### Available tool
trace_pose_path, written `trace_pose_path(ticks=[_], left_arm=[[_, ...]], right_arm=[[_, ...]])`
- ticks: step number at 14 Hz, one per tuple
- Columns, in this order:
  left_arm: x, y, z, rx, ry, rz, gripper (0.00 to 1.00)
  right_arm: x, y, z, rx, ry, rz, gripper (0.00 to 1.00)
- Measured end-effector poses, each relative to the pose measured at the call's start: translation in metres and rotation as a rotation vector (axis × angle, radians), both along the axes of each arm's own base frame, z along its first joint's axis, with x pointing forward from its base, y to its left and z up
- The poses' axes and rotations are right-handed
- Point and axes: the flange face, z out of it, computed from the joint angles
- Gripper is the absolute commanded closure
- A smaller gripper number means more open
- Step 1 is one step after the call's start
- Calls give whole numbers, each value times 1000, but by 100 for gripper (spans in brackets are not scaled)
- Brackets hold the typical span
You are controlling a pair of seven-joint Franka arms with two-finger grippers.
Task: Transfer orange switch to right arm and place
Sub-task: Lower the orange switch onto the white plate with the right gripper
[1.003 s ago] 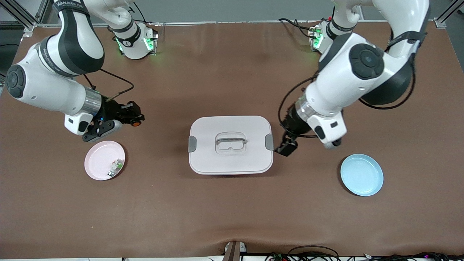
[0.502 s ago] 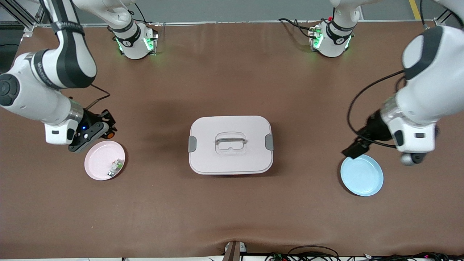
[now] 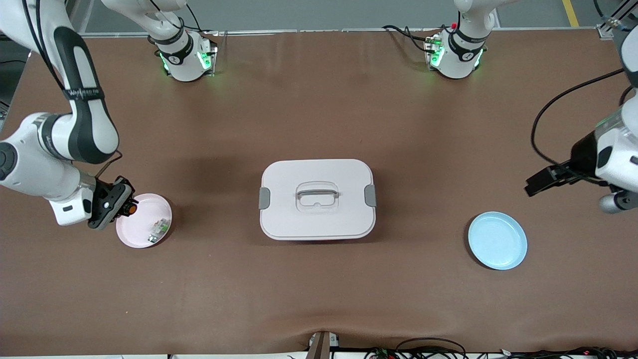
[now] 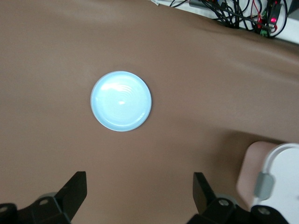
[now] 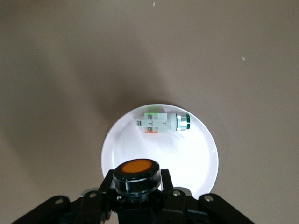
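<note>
The orange switch, a small black cylinder with an orange cap, sits between the fingers of my right gripper, which is shut on it. In the front view the right gripper hangs over the rim of the pink plate with the orange switch in it. My left gripper is open with nothing between its fingers. It is up over bare table at the left arm's end, and shows as the gripper on the right in the front view, above the blue plate.
A small white-and-green part lies on the pink plate and shows as the white-and-green part in the right wrist view. A white lidded box with a handle stands at the table's middle. Cables run along the front edge.
My right gripper has carried the orange switch down to the pink plate's rim. My left gripper has drawn away from the box toward its own end of the table.
</note>
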Motion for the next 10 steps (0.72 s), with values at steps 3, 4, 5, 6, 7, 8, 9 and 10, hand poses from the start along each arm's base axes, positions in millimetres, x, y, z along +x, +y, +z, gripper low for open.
trace_pose_path(ticks=[3,4,5,6,7,8,9,10], left_arm=[[-17,-1,21,53,-6,-121,0],[-23,0,22,75,2,-144,0],[-30,2,21,94,16,-156,0],[-38,3,21,98,28,-155,0],[-47,5,22,89,36,-150,0],[-56,9,25,79,42,-143,0],[-66,13,28,74,44,-136,0],[-77,16,32,74,42,-130,0]], right_arm=[[15,-18,-36,-7,3,104,99],[20,-24,-46,-8,6,144,99],[24,-28,-56,-8,10,171,98],[27,-31,-66,-8,17,185,98],[29,-33,-75,-7,26,191,98],[30,-34,-83,-7,30,195,98],[32,-34,-88,-9,29,197,98],[32,-34,-91,-9,30,198,98]])
